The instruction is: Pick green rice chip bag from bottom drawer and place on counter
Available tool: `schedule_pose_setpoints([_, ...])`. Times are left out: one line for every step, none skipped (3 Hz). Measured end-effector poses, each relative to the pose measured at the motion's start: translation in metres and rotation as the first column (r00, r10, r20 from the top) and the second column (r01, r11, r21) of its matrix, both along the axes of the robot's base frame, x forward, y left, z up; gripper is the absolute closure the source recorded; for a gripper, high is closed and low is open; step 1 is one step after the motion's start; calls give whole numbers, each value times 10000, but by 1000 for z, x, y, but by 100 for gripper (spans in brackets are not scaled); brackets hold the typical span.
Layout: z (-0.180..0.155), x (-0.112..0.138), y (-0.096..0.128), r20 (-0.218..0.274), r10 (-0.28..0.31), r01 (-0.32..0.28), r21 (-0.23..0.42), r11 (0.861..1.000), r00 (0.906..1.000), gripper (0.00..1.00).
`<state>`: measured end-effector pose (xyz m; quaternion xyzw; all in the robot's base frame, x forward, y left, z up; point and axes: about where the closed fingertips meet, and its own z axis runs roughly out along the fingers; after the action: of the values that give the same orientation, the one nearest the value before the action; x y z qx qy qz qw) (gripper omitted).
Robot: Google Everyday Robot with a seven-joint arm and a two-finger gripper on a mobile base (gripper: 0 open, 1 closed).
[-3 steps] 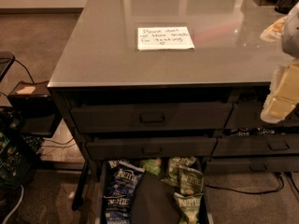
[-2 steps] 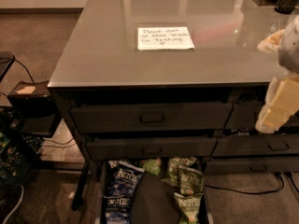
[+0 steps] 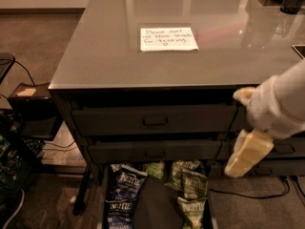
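The bottom drawer [image 3: 157,206] stands open at the lower edge of the view, with a dark floor. At its back, just under the drawer above, a small brighter green pouch [image 3: 155,170] shows in part; it looks like the green rice chip bag, but its logo is hidden. My gripper [image 3: 245,151] hangs on a white arm at the right, in front of the cabinet's right column. It is above and to the right of the open drawer and holds nothing that I can see. The glossy grey counter [image 3: 109,51] bears a white handwritten note [image 3: 168,38].
Dark blue Kettle bags lie at the drawer's left, and duller green Kettle bags [image 3: 190,187] lie at its right. Two shallower drawers [image 3: 155,120] above are shut. Black boxes and cables [image 3: 28,109] crowd the floor at the left.
My gripper has moved down and to the left, from beside the counter's right edge to in front of the right-hand drawers. The bags in the drawer have not moved.
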<state>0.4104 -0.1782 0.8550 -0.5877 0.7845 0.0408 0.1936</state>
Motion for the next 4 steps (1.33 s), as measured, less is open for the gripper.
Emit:
schedule_pose_setpoints([-64,-7,17,-428,-110,140,727,9973,9990,0])
schedule_pose_setpoints([-134,-15,38,-1278,-93,320,1770,9837,9918,0])
schedule_pose_setpoints([-135,-15,38,-1278,-91,319,1771,9837,9918,0])
schedule_pose_setpoints([-167,-15,35,-1220,117,108,1819,9833,9925,0])
